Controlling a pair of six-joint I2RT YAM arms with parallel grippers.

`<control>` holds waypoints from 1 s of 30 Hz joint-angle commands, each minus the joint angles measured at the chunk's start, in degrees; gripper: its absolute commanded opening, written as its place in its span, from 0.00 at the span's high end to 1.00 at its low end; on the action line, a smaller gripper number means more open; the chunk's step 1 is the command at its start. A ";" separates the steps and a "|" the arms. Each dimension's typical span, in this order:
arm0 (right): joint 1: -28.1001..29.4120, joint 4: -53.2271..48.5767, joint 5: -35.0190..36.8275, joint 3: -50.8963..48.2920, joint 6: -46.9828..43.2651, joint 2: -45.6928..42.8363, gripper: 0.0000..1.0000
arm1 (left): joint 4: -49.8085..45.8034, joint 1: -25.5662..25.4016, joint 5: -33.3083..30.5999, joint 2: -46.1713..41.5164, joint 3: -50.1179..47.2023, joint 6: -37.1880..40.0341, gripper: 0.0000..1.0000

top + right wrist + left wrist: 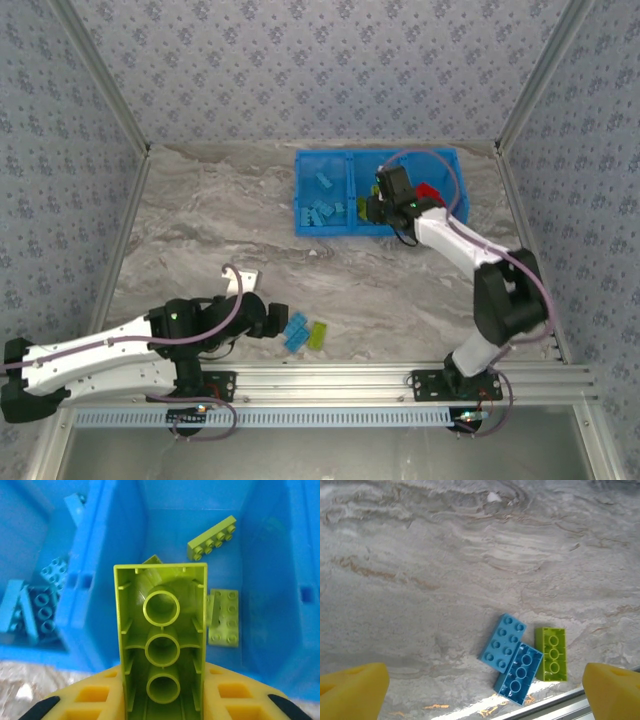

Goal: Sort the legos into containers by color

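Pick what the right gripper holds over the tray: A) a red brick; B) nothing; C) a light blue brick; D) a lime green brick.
D: the right gripper is shut on a lime green brick, its hollow underside facing the wrist camera, above the blue tray.

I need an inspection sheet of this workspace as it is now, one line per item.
Surface: marble-patterned table.
Job's things: blue tray, far side; light blue bricks in its left compartment, lime green bricks in the middle, red brick on the right. Near the front edge lie two light blue bricks and a loose lime green brick.
Clutter: nothing seen.
Tools: left tool open beside the loose bricks; right tool shut on the held lime green brick over the middle compartment.
Cables: left cable and right cable run along their arms.
Surroundings: patterned walls, aluminium frame.
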 commanded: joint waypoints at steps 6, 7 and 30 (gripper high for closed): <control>-0.12 -8.18 0.77 10.07 1.94 4.03 0.42 | 2.66 -0.19 0.93 1.31 -3.27 -8.27 0.01; -0.05 -8.22 0.76 9.52 2.37 2.85 0.41 | 3.02 -0.16 1.36 1.87 -3.35 -8.35 0.01; 24.80 -22.50 -9.88 -13.94 9.36 -38.12 0.19 | 16.04 4.11 6.32 38.49 3.87 -24.53 0.01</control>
